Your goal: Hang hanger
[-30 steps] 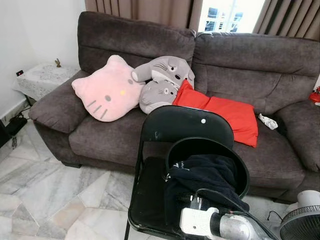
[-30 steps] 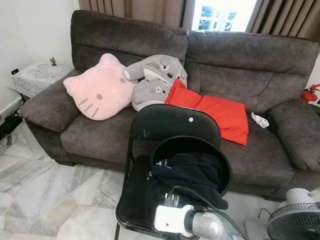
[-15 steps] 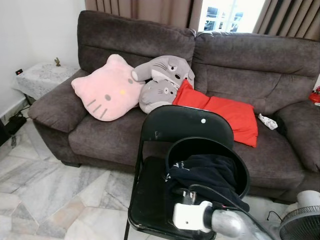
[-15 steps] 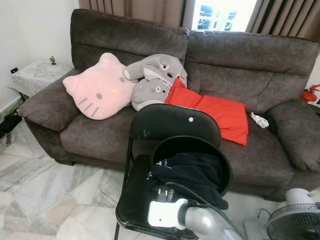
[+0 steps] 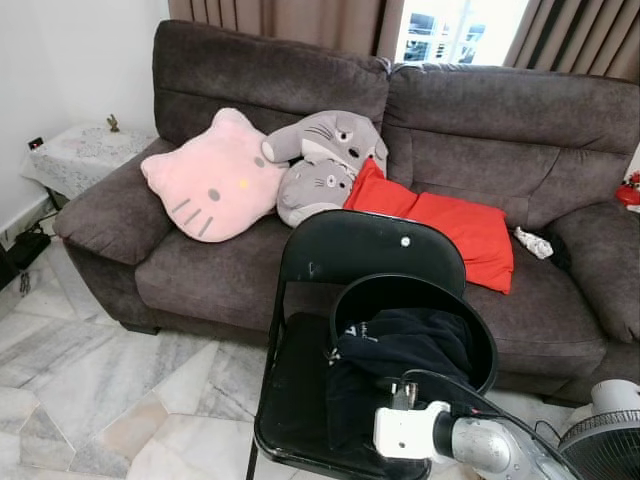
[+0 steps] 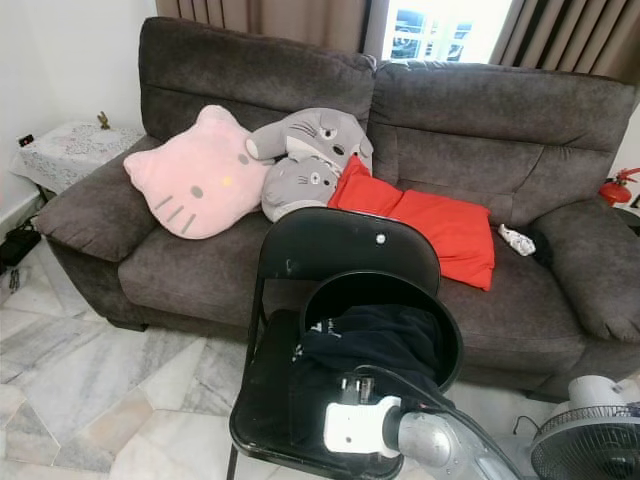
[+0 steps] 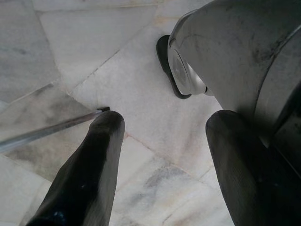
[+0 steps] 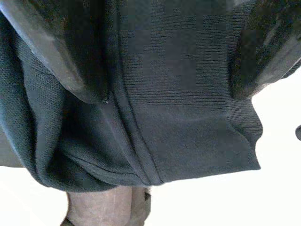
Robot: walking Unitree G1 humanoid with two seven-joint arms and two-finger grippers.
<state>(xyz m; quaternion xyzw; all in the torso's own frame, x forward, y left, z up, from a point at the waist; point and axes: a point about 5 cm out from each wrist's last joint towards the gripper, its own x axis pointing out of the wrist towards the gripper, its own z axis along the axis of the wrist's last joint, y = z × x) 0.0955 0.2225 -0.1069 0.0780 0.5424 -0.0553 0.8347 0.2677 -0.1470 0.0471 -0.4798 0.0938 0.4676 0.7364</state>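
A: Biggest item first?
B: Dark grey sofa [image 5: 500,130] across the back, brown curtains [image 5: 290,20] and a bright window [image 5: 455,25] behind it. Marble floor [image 5: 90,380] in front.

A: On the sofa?
B: Pink cat cushion [image 5: 210,180] at the robot's left, grey plush toy [image 5: 322,160] touching it, red cushion [image 5: 440,225] beside that. Small white object [image 5: 533,242] near the far armrest, too small to identify.

A: Foreground?
B: Black folding chair [image 5: 370,250], back toward the sofa. A round black basket [image 5: 485,340] sits on the seat, dark garment [image 5: 405,350] spilling out of it over the seat.

A: The hanger?
B: Cannot make one out; if it's with the garment, it's buried.

A: Right arm?
B: Silver forearm reaches in low at the chair's front edge. Right gripper [image 8: 169,70] is spread, a black finger either side of dark knit cloth, fabric pressed up between them. Not pinched closed.

A: Left?
B: Left gripper [image 7: 162,160] hangs over the floor tiles, fingers [image 7: 89,174] apart, holding nothing.

A: Smaller stuff?
B: Fan [image 5: 605,440] by the chair at the robot's right; lace-covered side table [image 5: 75,150] by the wall.
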